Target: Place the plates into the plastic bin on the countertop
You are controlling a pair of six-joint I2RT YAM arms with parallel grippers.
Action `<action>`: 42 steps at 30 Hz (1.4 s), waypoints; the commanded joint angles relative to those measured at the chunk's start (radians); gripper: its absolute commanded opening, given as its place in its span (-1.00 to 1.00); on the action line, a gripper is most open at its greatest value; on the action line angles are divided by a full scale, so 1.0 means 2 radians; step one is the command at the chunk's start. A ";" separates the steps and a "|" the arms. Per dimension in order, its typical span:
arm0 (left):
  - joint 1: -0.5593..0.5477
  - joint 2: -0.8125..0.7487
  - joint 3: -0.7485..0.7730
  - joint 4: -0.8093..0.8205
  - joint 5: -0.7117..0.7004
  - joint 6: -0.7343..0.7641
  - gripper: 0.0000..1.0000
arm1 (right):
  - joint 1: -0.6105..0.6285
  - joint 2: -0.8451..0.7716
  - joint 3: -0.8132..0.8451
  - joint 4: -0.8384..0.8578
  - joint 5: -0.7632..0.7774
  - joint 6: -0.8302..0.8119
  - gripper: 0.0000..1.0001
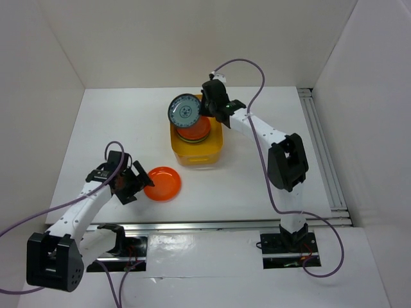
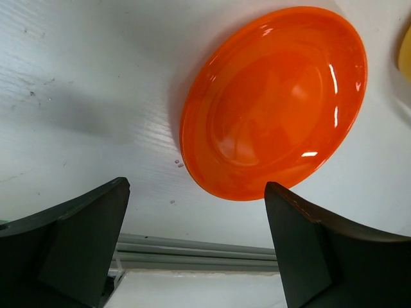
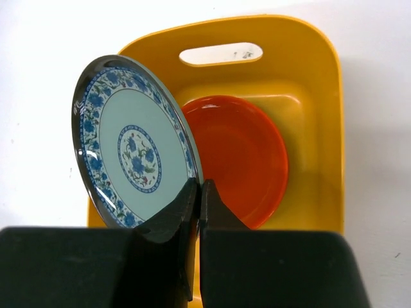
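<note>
The left arm (image 1: 77,212) runs from its base at the lower left forward and to the right, with the forearm low and close to horizontal. The left gripper (image 1: 137,184) points right, jaws spread fully apart. Both fingers (image 2: 77,244) are bare, with nothing clamped between them. Its wrist appears slightly rolled, though the overhead view is too coarse to confirm.

The right arm (image 1: 263,131) rises from its base, elbow bent high, forearm directed forward and left. The right gripper (image 3: 196,187) angles downward, jaws closed tight on the rim of a blue-and-white plate (image 3: 131,147), held moderately tilted.
</note>
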 commanded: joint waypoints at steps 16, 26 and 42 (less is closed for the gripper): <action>-0.084 0.054 -0.035 0.085 -0.033 -0.048 0.92 | -0.025 0.016 -0.012 0.017 0.014 -0.022 -1.00; -0.099 0.054 -0.031 0.075 -0.053 -0.059 0.83 | -0.030 0.044 0.009 0.004 0.005 -0.027 -0.74; -0.099 0.054 -0.036 0.075 -0.062 -0.064 0.41 | 0.005 -0.046 0.025 0.033 -0.059 -0.052 1.00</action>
